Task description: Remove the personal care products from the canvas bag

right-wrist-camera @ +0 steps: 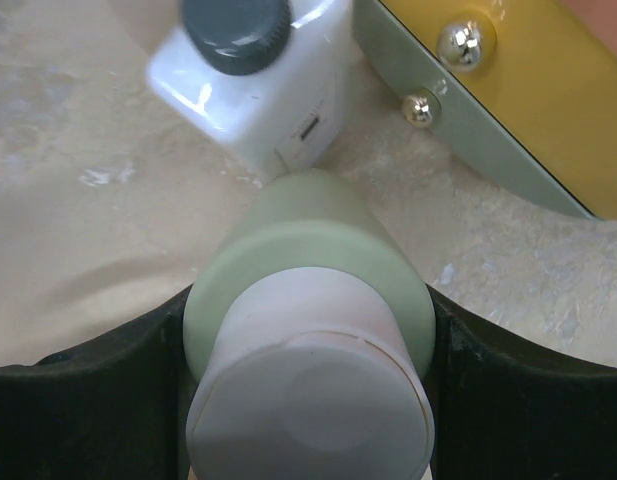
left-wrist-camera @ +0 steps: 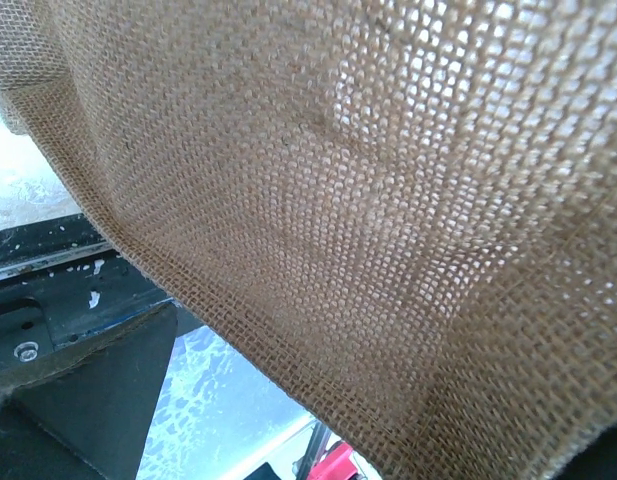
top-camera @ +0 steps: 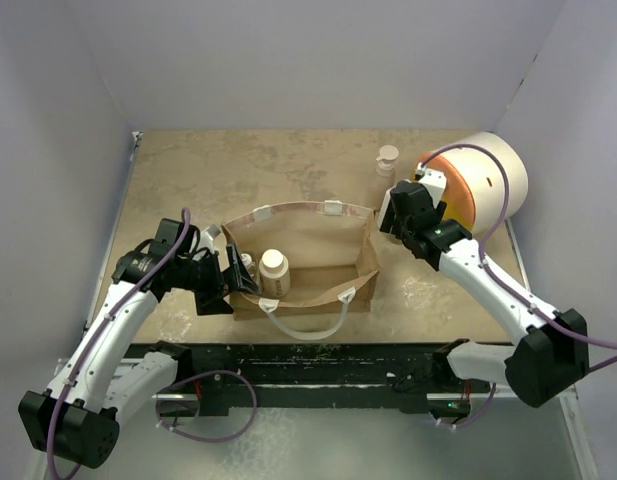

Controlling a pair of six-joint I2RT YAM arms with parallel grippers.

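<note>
The tan canvas bag (top-camera: 318, 250) stands open mid-table. Inside it are a cream wide-capped bottle (top-camera: 274, 270) and a small bottle (top-camera: 246, 262) by the left wall. My left gripper (top-camera: 238, 272) is at the bag's left wall. The weave (left-wrist-camera: 368, 200) fills the left wrist view and hides the fingertips, but the jaws look spread. My right gripper (top-camera: 395, 212), just right of the bag, is shut on the olive-green cream-capped bottle (right-wrist-camera: 308, 290). The white black-capped bottle (right-wrist-camera: 253, 80) stands on the table beside it. The beige pump bottle (top-camera: 387, 160) stands at the back.
The large white-orange-yellow cylinder (top-camera: 483, 185) lies at the back right, close to my right gripper, and its yellow side (right-wrist-camera: 518, 90) shows in the right wrist view. The bag's rope handle (top-camera: 308, 325) hangs over the near edge by the black rail (top-camera: 318, 365).
</note>
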